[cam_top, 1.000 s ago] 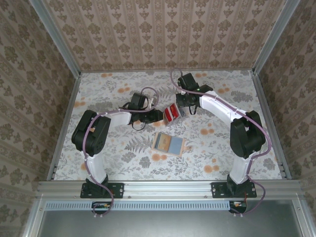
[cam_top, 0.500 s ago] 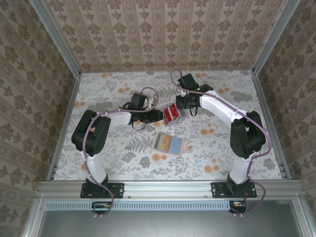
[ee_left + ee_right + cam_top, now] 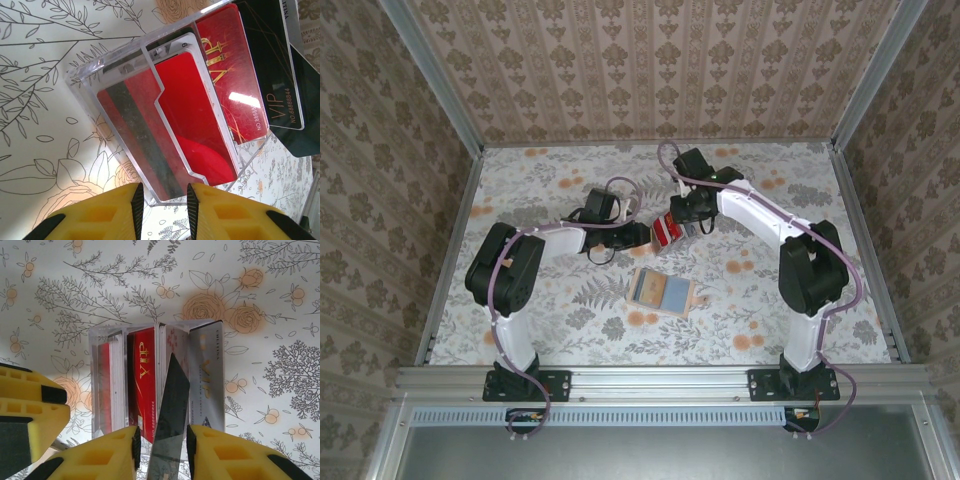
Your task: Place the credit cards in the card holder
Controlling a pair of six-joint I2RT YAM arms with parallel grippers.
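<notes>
Left wrist view: the left gripper is part open just short of the near edge of a clear case, which stretches straight ahead of its yellow fingertips over the flowered table. Inside the case sit the credit cards, glossy red and packed face to face. A black card lettered VIP leans out past the case's far side, ahead and to the right of the fingers. The gripper looks set to steady the case and present its open mouth to the other arm, so cards can be drawn out one at a time. Right wrist view: the right gripper hangs over that open mouth. A dark card stands between its jaws, its tip reaching forward to the case; whether the jaws pinch this card or have let it go cannot be told. Top external view: the card holder lies open on the table, bluish-grey inside up. It is apart from both grippers and nearer the arm bases than either. No red card shows in it, so by my judgement the loading has hardly begun.
</notes>
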